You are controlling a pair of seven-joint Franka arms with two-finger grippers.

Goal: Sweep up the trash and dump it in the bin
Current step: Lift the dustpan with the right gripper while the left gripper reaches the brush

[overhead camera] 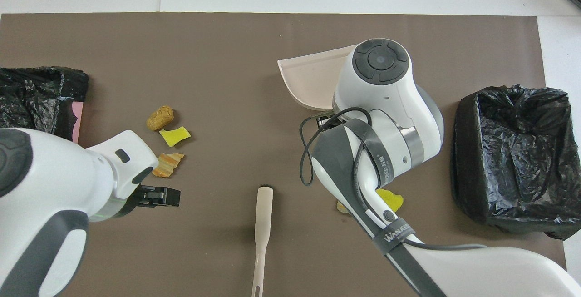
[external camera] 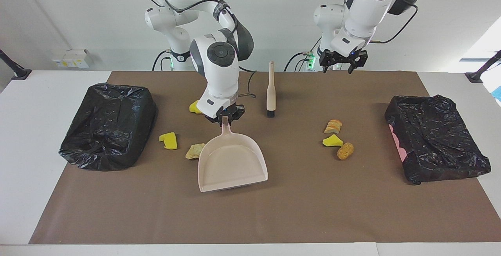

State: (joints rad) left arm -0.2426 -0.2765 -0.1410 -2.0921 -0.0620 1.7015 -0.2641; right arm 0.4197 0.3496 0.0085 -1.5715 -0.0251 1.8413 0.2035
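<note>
My right gripper [external camera: 224, 118] is shut on the handle of the beige dustpan [external camera: 231, 162], whose pan is held up above the brown mat, clear of a tan scrap [external camera: 194, 151]. A yellow scrap [external camera: 169, 140] lies beside it, and another yellow scrap [external camera: 193, 108] peeks out by the wrist. Three more scraps [external camera: 333, 140] lie toward the left arm's end, seen from overhead as a cluster [overhead camera: 167, 137]. The black-bagged bin [external camera: 109, 130] stands at the right arm's end. My left gripper [external camera: 339, 68] hangs open and empty above the mat's edge nearest the robots. In the overhead view my right arm covers the pan's handle.
The beige brush [external camera: 270, 91] lies flat on the mat between the arms, bristles pointing away from the robots. A second black-bagged bin [external camera: 434, 138] with a pink side stands at the left arm's end. The mat [external camera: 313, 209] covers most of the white table.
</note>
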